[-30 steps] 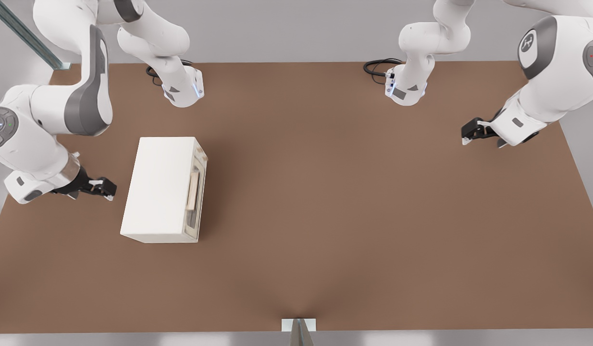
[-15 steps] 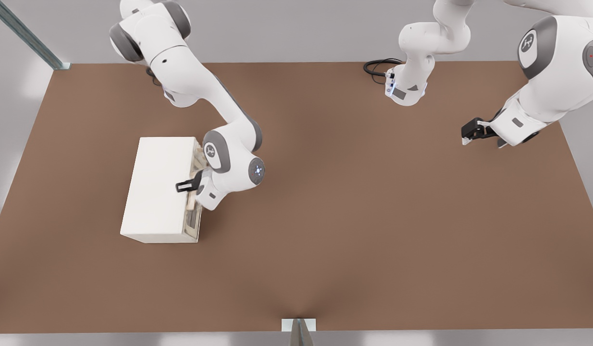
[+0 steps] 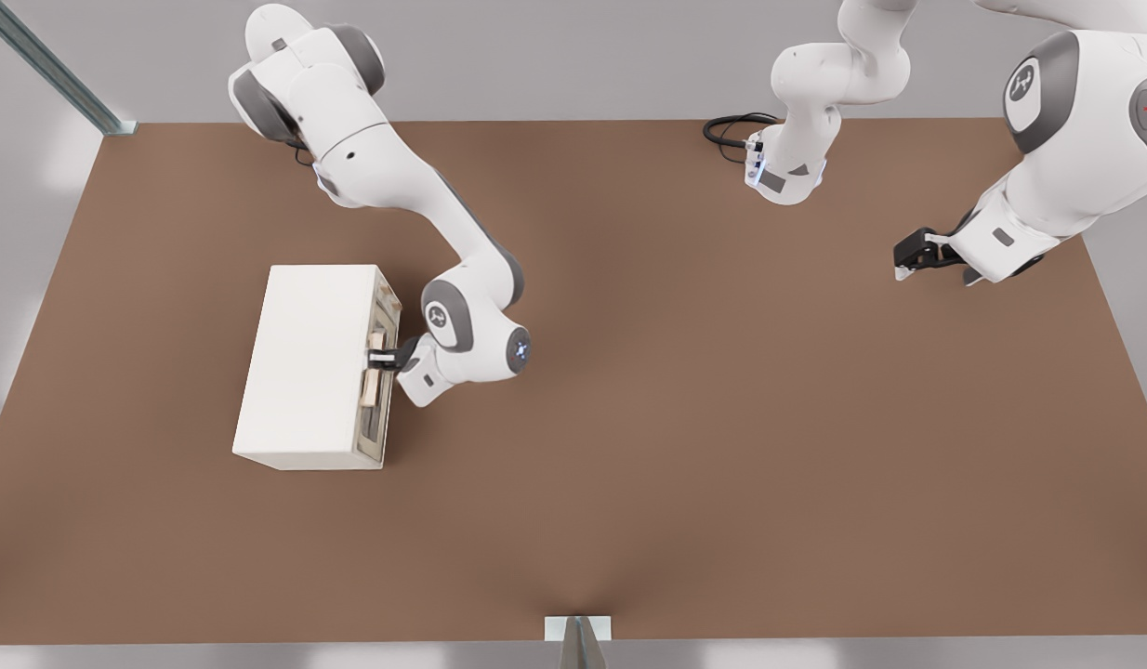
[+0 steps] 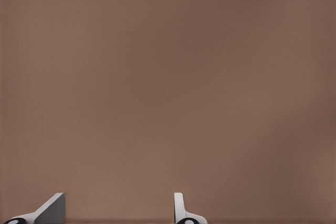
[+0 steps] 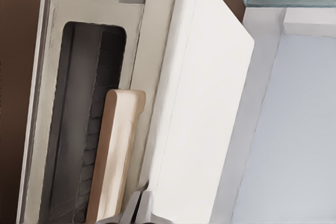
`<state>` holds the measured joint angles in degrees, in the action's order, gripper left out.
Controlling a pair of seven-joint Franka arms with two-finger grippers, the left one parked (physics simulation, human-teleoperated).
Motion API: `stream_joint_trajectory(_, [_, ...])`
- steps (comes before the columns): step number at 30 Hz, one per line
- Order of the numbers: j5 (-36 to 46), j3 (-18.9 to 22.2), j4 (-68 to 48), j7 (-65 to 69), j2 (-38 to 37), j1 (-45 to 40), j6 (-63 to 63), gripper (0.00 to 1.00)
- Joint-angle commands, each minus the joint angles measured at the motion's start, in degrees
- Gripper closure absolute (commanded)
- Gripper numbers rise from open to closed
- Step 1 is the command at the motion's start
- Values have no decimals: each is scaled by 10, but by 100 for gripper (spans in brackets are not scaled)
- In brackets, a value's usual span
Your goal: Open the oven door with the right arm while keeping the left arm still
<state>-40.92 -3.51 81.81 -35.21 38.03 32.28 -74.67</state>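
Here the gripper (image 3: 380, 356) meets the oven door (image 3: 378, 372) handle (image 3: 373, 381).

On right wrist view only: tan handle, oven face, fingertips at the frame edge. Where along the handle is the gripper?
Observer: In the front view the gripper is at the tan bar handle, nearer the end that points toward the arm bases.
Operator: Door ajar?
Observer: No. From above, the oven door lies flush with the oven body, with no gap showing.
Operator: Which way does the door face?
Observer: Toward the front view's right, across the brown table. The right arm reaches in from that side.
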Motion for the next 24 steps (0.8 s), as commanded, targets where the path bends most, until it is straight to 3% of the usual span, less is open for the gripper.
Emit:
stream_joint_trajectory(1, [1,0,0,-159,-1,1,-3,79])
stream_joint_trajectory(17, [1,0,2,-190,17,2,-14,79])
stream_joint_trajectory(18, [30,0,-9,-213,16,13,-13,79])
stream_joint_trajectory(21, [139,0,-190,-336,111,103,-3,79])
stream_joint_trajectory(23, [198,0,-229,-361,114,101,-27,76])
stream_joint_trajectory(24, [224,1,-228,-252,87,63,-42,0])
